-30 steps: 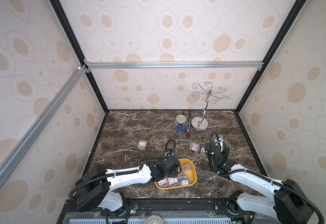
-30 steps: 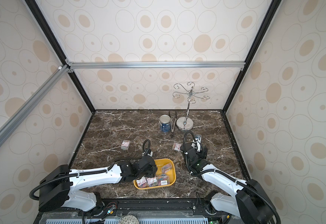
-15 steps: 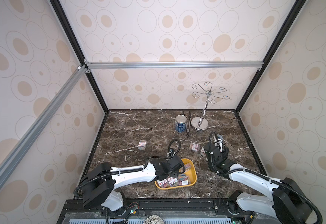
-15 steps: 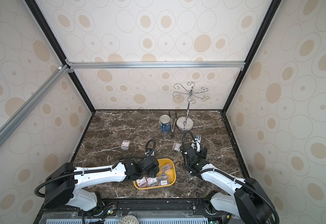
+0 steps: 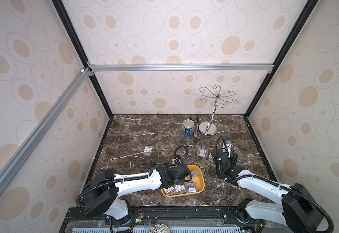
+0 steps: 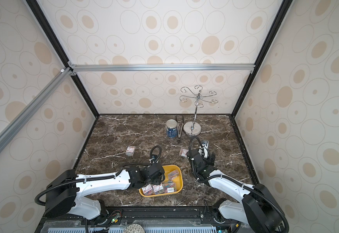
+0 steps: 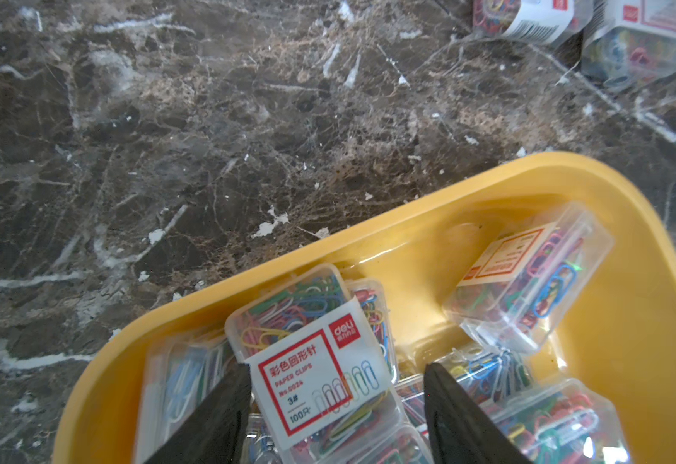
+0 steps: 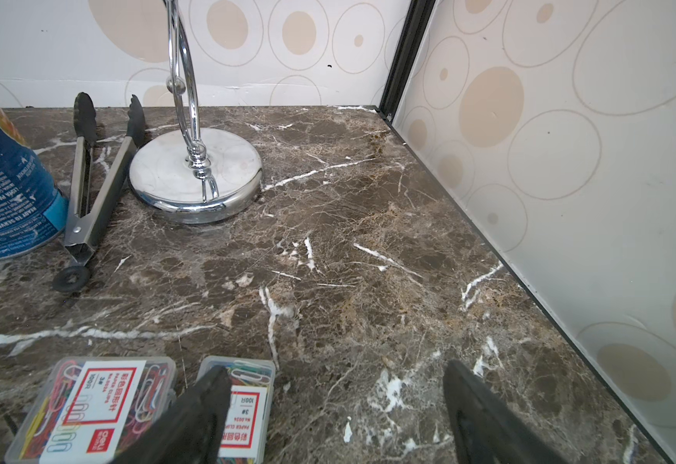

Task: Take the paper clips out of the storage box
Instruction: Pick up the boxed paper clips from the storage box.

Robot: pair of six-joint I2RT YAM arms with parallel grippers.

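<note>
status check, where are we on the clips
Left claw open, straddling a labelled case in the storage box. Right claw open, empty, by two cases on the table. More cases left in box; nothing blocking.

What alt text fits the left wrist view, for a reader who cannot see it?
The left tool, open, straddles a labelled clear case of coloured paper clips lying among other cases in the yellow storage box. Beyond the box, two more cases lie on the dark marble table.
</note>
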